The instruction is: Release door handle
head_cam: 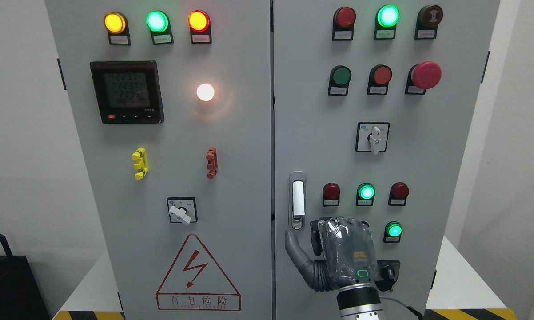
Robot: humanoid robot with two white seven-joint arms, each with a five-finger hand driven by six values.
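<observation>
The door handle [297, 200] sat low on the right-hand door [427, 133], close to the centre seam: a slim upright metal lever, white-faced, in a rounded steel surround with a keyhole at its foot. It lay flush, with nothing gripping it. Just below and to its right was the right hand [333, 255], arm rising from the bottom edge; its thumb pointed up, the tip just short of the surround, and the fingers looked curled together and empty. By my reading the release had not yet begun. The hand was grey and jointed, wrapped in crinkled clear film. Round glossy lamps [366, 192] glowed green beside it on the matte grey door.
</observation>
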